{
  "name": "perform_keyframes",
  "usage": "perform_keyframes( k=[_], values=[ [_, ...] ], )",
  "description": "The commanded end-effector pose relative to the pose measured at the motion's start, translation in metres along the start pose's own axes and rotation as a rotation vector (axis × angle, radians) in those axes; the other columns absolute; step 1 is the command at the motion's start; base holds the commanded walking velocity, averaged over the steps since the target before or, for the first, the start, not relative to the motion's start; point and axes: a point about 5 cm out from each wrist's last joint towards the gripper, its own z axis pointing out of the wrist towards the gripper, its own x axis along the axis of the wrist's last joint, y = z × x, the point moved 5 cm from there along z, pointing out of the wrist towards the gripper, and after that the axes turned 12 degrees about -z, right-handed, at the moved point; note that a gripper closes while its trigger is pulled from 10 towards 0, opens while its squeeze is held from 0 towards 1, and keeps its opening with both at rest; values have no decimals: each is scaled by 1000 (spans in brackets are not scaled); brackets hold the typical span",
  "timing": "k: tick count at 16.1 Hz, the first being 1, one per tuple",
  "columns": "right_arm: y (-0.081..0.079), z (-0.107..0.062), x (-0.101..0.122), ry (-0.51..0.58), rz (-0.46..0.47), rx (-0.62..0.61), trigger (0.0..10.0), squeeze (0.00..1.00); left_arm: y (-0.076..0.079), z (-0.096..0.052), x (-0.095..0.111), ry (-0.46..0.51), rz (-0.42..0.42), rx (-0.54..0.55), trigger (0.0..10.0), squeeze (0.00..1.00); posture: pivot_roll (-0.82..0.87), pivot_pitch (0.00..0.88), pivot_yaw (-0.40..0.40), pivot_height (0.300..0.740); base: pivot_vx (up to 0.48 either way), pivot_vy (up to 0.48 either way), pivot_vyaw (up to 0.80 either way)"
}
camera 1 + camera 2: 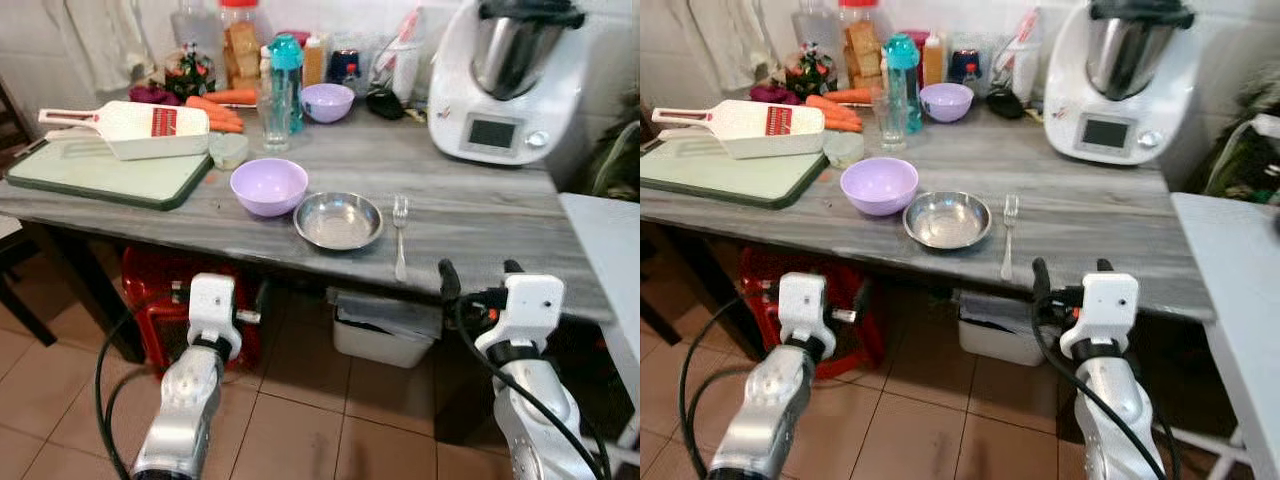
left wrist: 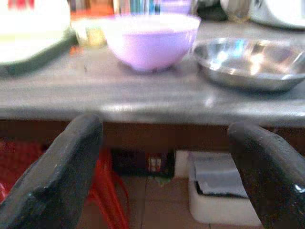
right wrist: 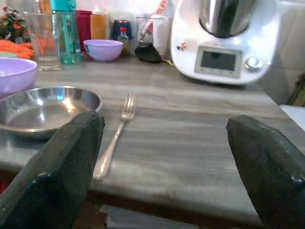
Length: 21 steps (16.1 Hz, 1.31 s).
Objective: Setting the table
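A steel plate (image 1: 338,220) lies near the front edge of the grey table (image 1: 470,215), with a fork (image 1: 400,235) just to its right and a purple bowl (image 1: 269,186) touching its left side. A second purple bowl (image 1: 327,101), a glass (image 1: 273,120) and a teal bottle (image 1: 287,80) stand farther back. My left gripper (image 2: 164,176) is open, in front of the table edge and slightly below it, facing the purple bowl and the plate. My right gripper (image 1: 480,275) is open at the front edge, right of the fork, holding nothing.
A green cutting board (image 1: 100,175) with a white slicer (image 1: 130,128) lies at the left, carrots (image 1: 215,110) behind it. A white kitchen machine (image 1: 505,80) stands at the back right. Under the table are a red stool (image 1: 150,290) and a white bin (image 1: 385,325). A white surface (image 1: 610,250) adjoins on the right.
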Motion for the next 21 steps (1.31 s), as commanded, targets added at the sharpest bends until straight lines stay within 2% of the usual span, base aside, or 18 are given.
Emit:
perform_keyframes(
  k=[1,4,8,11,13,14,16,21],
  values=[
    [8,0,-2,-10,12,-32,10000,0,0,0,-4,-13,-3,-6,10000,0,-103,0,11,740,-274,0,0],
    [5,-3,-4,-14,17,-37,10000,0,-1,0,-3,-9,-4,-5,10000,0,-115,0,21,740,-275,0,0],
    [9,1,-1,-3,21,-57,10000,0,7,4,-3,-12,-18,-35,10000,0,-113,0,39,740,-281,0,0],
    [13,4,0,4,19,-75,10000,0,2,6,1,-4,-6,-26,10000,0,-108,0,46,740,-255,0,0],
    [13,4,-1,3,21,-79,10000,0,0,5,1,0,-46,-25,10000,0,-102,0,45,740,0,0,0],
    [10,4,-2,0,23,-72,10000,0,7,3,5,19,-65,-78,10000,0,-93,0,46,740,0,0,0],
    [8,6,-2,1,27,-66,10000,0,14,3,7,21,-58,-108,10000,0,-88,0,41,740,0,0,0],
    [2,12,-1,3,40,-45,10000,0,12,1,8,23,-73,-115,10000,0,-65,0,27,740,0,-121,-170]
  ],
)
